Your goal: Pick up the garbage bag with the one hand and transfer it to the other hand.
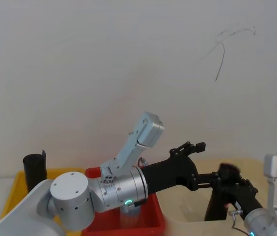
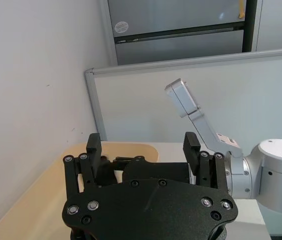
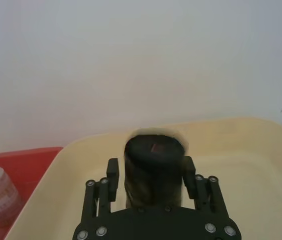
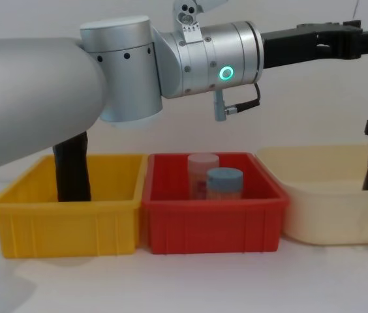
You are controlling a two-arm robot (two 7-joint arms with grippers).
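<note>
The left arm (image 4: 125, 72) is the largest thing here. In the chest view its silver body runs from the left edge across the upper half of the frame, and its black end passes out at the upper right. Below it three bins stand in a row on the white surface. The yellow bin (image 4: 66, 228) is at lower left, the red bin (image 4: 210, 225) is in the centre, and the cream bin (image 4: 327, 208) is at lower right. Each bin is just beside the next.

The right arm (image 1: 276, 196) comes up from the lower right corner of the head view.

The left gripper (image 2: 142, 145) is held above the near end of the cream bin, its fingers spread wide with nothing between them. It points toward the right gripper (image 3: 150, 166), which hangs over the cream bin. The right gripper's two fingers are open on opposite sides of the garbage bag (image 3: 153, 175). This black roll is upright and loose between the fingers in the cream bin, its round top end facing the wrist camera. In the chest view it is at the far right edge, rising above the bin's rim.

A second black roll (image 4: 73, 169) stands in the yellow bin at the left and pokes above its wall.

In the red bin a pale jar (image 4: 203, 171) stands behind a shorter blue-lidded jar (image 4: 225, 184), and the two are close together.
</note>
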